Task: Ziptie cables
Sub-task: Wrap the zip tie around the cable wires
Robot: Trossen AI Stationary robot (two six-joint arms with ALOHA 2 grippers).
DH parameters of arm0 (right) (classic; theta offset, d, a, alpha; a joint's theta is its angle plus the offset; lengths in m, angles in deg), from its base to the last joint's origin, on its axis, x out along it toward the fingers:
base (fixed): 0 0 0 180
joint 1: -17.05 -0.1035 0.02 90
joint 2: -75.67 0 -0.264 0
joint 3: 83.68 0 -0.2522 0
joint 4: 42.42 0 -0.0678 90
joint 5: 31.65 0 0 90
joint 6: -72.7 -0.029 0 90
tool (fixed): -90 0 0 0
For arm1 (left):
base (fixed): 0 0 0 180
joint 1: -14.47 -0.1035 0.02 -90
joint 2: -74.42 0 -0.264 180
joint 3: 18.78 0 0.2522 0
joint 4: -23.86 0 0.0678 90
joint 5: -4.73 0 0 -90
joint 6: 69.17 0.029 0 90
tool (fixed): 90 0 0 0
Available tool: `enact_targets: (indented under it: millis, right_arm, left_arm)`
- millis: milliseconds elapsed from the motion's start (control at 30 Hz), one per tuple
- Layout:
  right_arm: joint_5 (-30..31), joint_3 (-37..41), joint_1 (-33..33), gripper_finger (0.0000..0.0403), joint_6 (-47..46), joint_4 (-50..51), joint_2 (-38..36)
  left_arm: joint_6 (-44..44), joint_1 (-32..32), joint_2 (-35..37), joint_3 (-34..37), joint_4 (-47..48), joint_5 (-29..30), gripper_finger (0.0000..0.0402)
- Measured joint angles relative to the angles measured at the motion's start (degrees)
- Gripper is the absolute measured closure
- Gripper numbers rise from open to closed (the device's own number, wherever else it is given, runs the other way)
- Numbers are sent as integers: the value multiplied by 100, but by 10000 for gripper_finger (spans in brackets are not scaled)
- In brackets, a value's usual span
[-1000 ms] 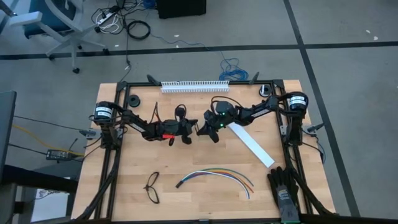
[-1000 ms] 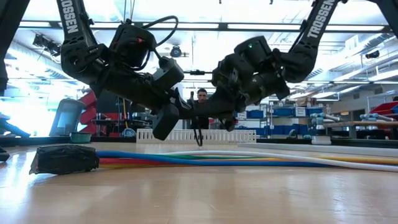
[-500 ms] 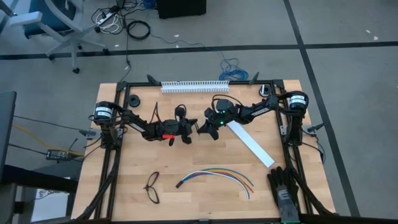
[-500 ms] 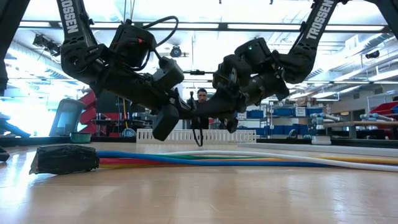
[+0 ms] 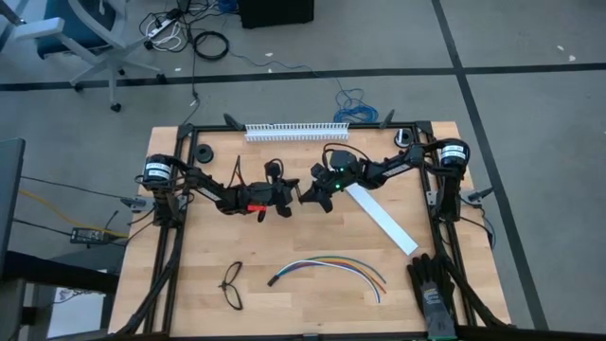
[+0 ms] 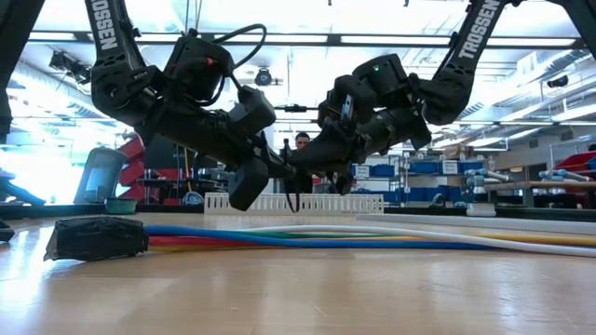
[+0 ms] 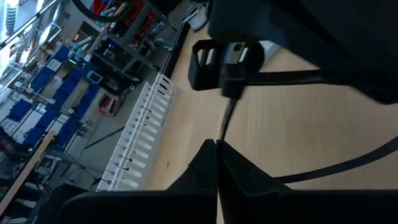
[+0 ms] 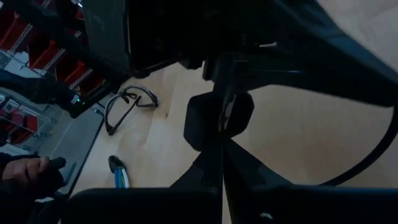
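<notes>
I see the wooden surface (image 5: 189,275) carrying cables (image 5: 331,267) at 6 o'clock, glasses (image 5: 232,285) at 7, a white strip (image 5: 381,219) at 3.

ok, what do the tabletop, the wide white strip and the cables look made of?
Tabletop: light wood, matte, with visible plank seams and grain.
Wide white strip: smooth and flat with straight edges, probably plastic; can't tell for sure.
Cables: thin wires in coloured, likely plastic, insulation, curving loosely and joined at a dark end.
</notes>
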Motion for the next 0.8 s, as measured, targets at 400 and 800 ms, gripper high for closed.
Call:
enact_targets:
  millis: [400,800]
  right_arm:
    - [-31,0,163,403,-494,-172,-2]
    - [-398,-94,256,403,-1126,-200,-2]
  left_arm:
    - [486,165,0,0,73,209,401]
    - [727,304,0,-9,259,552,401]
